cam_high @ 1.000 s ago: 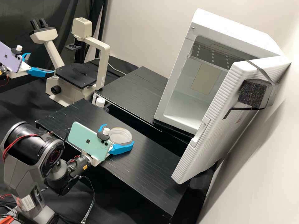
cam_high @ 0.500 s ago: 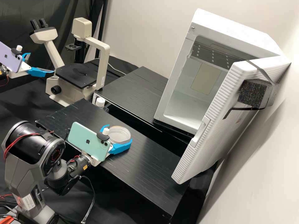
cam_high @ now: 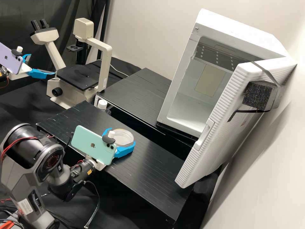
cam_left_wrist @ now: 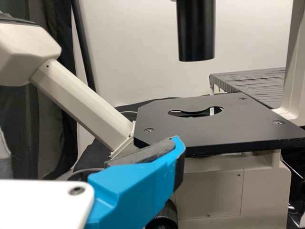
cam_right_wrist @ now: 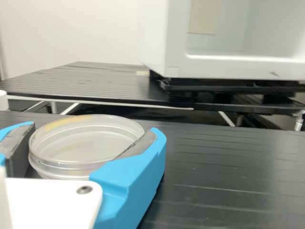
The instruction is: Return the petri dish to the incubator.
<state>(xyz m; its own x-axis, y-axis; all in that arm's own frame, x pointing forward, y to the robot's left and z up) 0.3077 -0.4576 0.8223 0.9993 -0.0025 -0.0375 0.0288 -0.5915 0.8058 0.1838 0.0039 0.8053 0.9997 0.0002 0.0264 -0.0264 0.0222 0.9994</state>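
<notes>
Blue-fingered, the right hand (cam_high: 122, 137) held the petri dish (cam_right_wrist: 86, 143) at the black tabletop (cam_high: 159, 171); the left hand (cam_high: 42, 64) was opened wide near the microscope (cam_high: 105, 63). The incubator (cam_high: 235, 27) stood open.

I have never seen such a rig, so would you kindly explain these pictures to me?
This is a robot with two arms. One picture looks down from a fixed camera; the other two come from cameras on the wrists. The left gripper, beside the microscope, has its jaws apart and holds nothing. The right gripper has its jaws on either side of a clear dish and seems to hold it, on or just above the near platform. Beyond stands the white incubator, its door open.
</notes>
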